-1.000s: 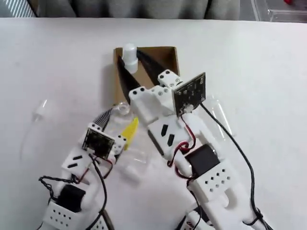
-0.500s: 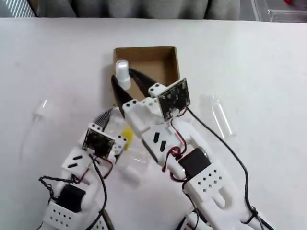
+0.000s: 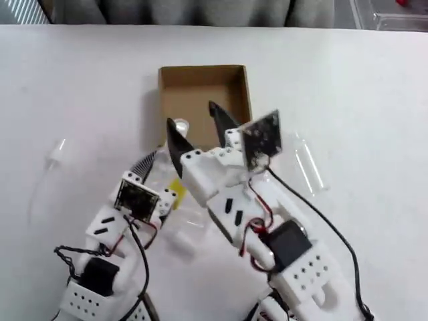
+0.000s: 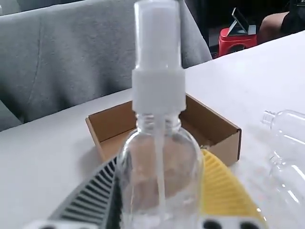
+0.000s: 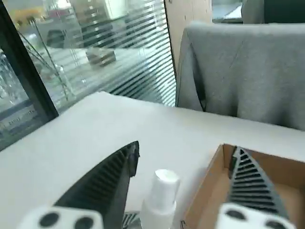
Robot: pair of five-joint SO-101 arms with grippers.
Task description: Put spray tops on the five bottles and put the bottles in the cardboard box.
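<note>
High view: I see the cardboard box [image 3: 200, 69] sitting open on the white tabletop [image 3: 348, 80]. Just off the box's near left corner, the left tool [image 3: 160, 175] is clamped on a clear bottle [image 3: 166, 164], with a grey finger on one side and a yellow one on the other. The bottle's white spray top [image 3: 180, 125] lies at the box's near edge. The right tool [image 3: 197, 127] hangs there too, with its black fingers spread wide. One finger is on each side of the spray top, and the farther one is over the inside of the box. A capless bottle [image 3: 306, 160] lies to the right of the box. A loose spray top [image 3: 57, 154] with its tube lies well to the left of it.

Left wrist view: the bottle stands squeezed between the tool's two fingers with the spray top seated on its neck. The box is beyond it, and two bare bottles [image 4: 286, 124] lie beside the box.

Right wrist view: the tool's fingers are apart, and neither touches the spray top that sits between them. One finger is in front of the box wall.
</note>
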